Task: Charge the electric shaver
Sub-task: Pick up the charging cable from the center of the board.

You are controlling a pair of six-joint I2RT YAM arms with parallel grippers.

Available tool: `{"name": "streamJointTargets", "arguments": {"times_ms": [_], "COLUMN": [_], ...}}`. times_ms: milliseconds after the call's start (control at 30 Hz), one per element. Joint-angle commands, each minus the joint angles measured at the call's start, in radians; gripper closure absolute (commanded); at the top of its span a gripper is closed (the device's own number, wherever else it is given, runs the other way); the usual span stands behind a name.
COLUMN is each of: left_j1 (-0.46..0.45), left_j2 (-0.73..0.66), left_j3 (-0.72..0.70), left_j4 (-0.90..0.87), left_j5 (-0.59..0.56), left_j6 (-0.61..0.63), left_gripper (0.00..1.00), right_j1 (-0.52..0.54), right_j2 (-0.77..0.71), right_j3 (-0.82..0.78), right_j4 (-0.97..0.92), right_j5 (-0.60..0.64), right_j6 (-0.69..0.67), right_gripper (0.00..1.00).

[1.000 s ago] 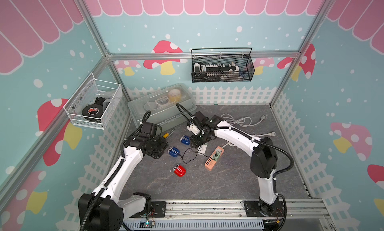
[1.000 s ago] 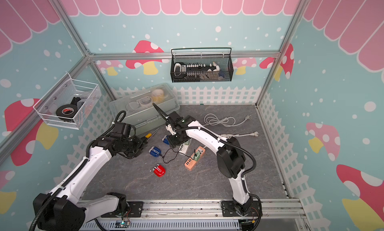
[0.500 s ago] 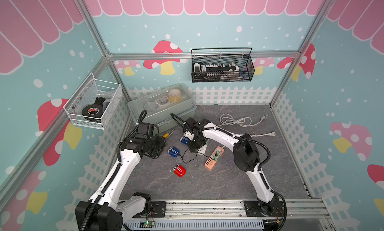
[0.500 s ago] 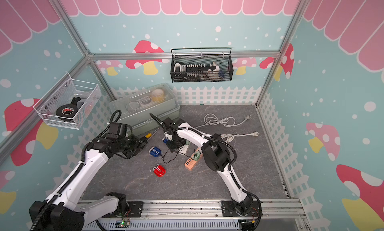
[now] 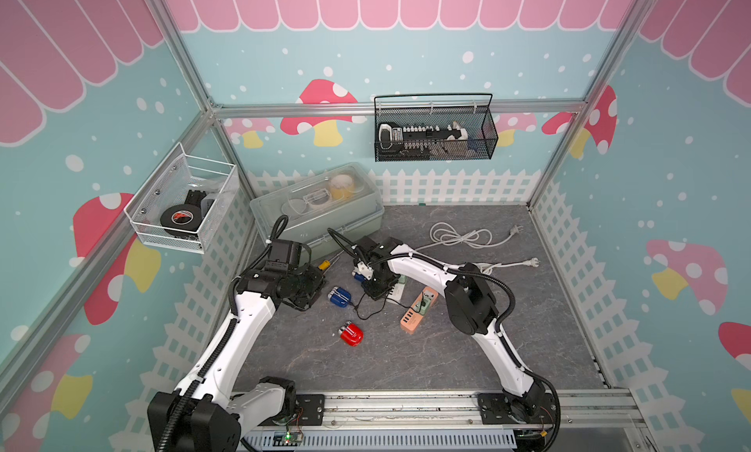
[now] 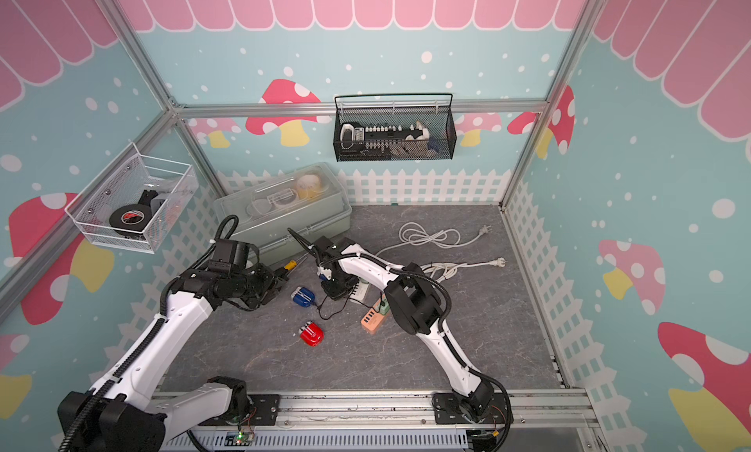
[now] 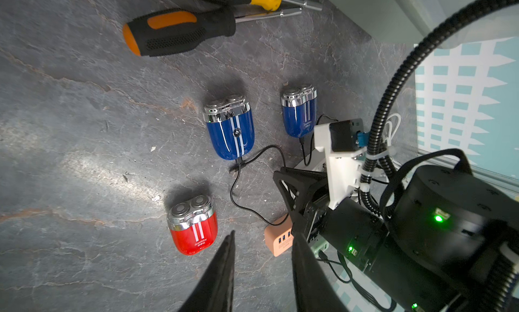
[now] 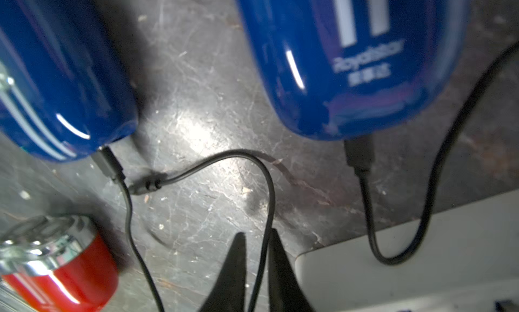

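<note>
Three small shavers lie on the dark mat. The red shaver [image 5: 351,334] [image 7: 193,226] has no cable in it. A blue shaver [image 5: 339,296] [image 7: 230,131] and a second blue shaver [image 7: 299,111] [image 8: 351,58] each have a black plug at the base. A loose plug end [image 8: 146,184] lies beside the first blue one; its black cable [image 8: 266,201] runs between the fingers of my right gripper [image 8: 257,232] [image 5: 380,293], which is closing on it. My left gripper [image 7: 263,233] [image 5: 315,291] hangs open and empty, apart from the shavers.
An orange USB charger [image 5: 418,309] and a white power strip [image 8: 407,254] lie by the right gripper. Two screwdrivers [image 7: 179,30] lie near a clear lidded box [image 5: 321,210]. White cords [image 5: 463,236] lie at the back right. Baskets hang on the walls.
My right gripper has come down beside the blue shavers and is closing on the black cable. The left gripper's jaws have narrowed slightly and that arm has shifted a little.
</note>
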State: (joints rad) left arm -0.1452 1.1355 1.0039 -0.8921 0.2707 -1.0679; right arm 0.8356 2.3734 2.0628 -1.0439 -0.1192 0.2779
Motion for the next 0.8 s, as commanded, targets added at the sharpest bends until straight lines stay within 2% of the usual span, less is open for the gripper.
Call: {"name": "streamJointTargets", "arguments": {"times_ms": [0,100,267,367,533,700,767], "left_j1": [0.006,0.000,-0.060,-0.100,-0.136,-0.156,-0.188], "left_j2": [-0.004,0.013,0.069,0.128,0.158,0.153,0.160], "left_j3": [0.020,0.007,-0.003,0.025,0.024,-0.034,-0.034], "left_j4": [0.017,0.063,0.250,0.307,0.466,0.667,0.669], "left_j5": [0.039,0.102,0.203,0.245,0.336,0.481,0.517], "left_j6": [0.010,-0.004,-0.021,0.048,0.182,0.249,0.335], "left_gripper": [0.66,0.62,0.56,0.55,0.55,0.54,0.55], "right_j1": [0.002,-0.009,-0.062,-0.110,-0.239,-0.319,-0.343], "right_j2": [-0.089,-0.213,-0.358,-0.437,-0.560,-0.599,-0.595], "right_j3": [0.003,-0.076,-0.194,-0.264,-0.393,-0.438,-0.449], "right_j4": [0.014,0.065,0.090,0.092,0.124,0.073,0.072], "right_j5": [0.010,0.007,-0.097,-0.163,-0.398,-0.482,-0.520], "right_j6": [-0.002,0.016,0.046,0.084,0.155,0.168,0.187], "right_gripper": [0.97,1.00,1.00,1.00,1.00,1.00,1.00]}}
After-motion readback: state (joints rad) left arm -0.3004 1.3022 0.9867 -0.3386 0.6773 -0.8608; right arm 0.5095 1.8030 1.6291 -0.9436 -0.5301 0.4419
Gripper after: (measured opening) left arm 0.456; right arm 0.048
